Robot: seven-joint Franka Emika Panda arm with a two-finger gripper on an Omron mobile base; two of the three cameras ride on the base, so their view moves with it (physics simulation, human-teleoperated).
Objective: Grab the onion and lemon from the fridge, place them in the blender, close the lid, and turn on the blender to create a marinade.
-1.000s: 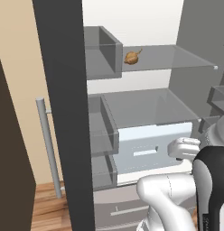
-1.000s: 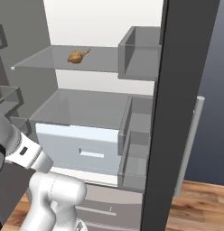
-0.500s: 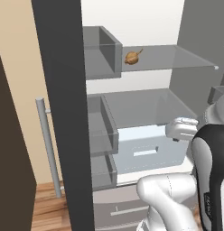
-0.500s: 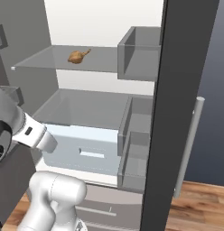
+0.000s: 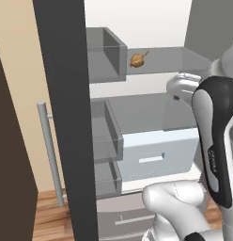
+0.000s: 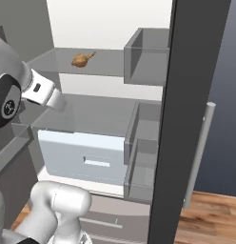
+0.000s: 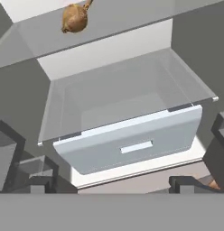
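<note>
Arm risen; gripper (image 7: 111, 184) open, apparently facing drawer (image 7: 132, 144)

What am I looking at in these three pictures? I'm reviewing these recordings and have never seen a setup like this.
This is a computer-rendered kitchen. A white robot arm on a drivable base faces an open fridge. Two pictures come from cameras on the base, behind the arm to its left and right. The third comes from a camera on the hand, looking along the gripper, whose two dark fingertips stand wide apart at the bottom with nothing between them. A brown onion lies on the upper shelf, beside a grey door bin. Below is a pale drawer under a clear shelf. Nothing is held.
</note>
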